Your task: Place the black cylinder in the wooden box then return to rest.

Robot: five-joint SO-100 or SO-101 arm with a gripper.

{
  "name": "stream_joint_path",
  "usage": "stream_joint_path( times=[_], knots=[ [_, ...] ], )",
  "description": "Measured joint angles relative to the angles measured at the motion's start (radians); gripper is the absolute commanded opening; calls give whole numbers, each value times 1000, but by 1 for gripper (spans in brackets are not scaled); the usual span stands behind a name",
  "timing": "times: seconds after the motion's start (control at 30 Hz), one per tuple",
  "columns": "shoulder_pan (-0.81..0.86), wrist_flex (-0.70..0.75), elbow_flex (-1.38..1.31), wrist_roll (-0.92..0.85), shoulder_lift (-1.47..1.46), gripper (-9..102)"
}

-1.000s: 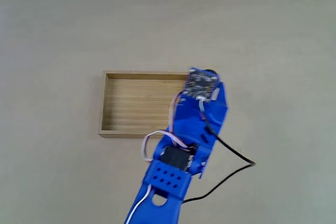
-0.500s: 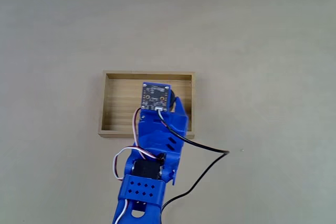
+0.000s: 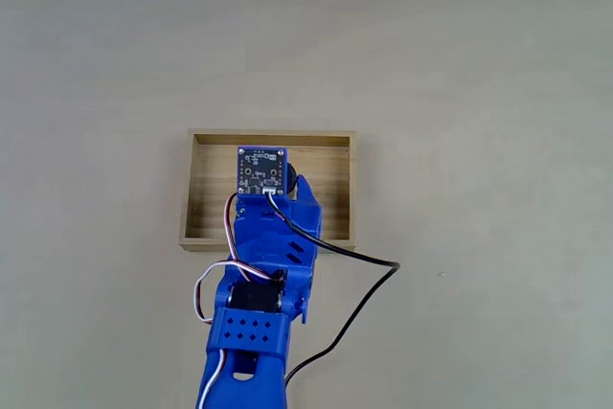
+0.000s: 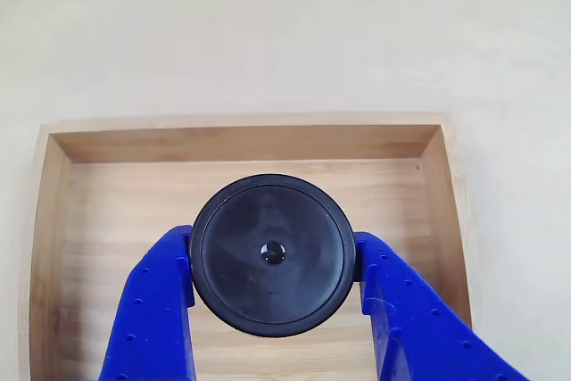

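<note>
Box [image 4: 250,142] walls sit well clear all round, plenty of floor showing. Cylinder [image 4: 273,254] is clamped between the claw's [image 4: 273,269] fingers over the box middle.

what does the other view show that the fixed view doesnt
The other view alone shows the black cylinder clearly, its round top and centre dimple, pinched between the two blue fingers of the gripper above the box floor. The fixed view alone shows the front part of the blue arm, its circuit board and black cable, and the box's full outline on the table. Both show the wooden box under the gripper.
</note>
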Motion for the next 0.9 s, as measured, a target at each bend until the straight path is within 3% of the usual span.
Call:
stream_joint_path(
  times=[0.9],
  knots=[
    [-18, -101, -49, 0, 172, 20]
  ],
)
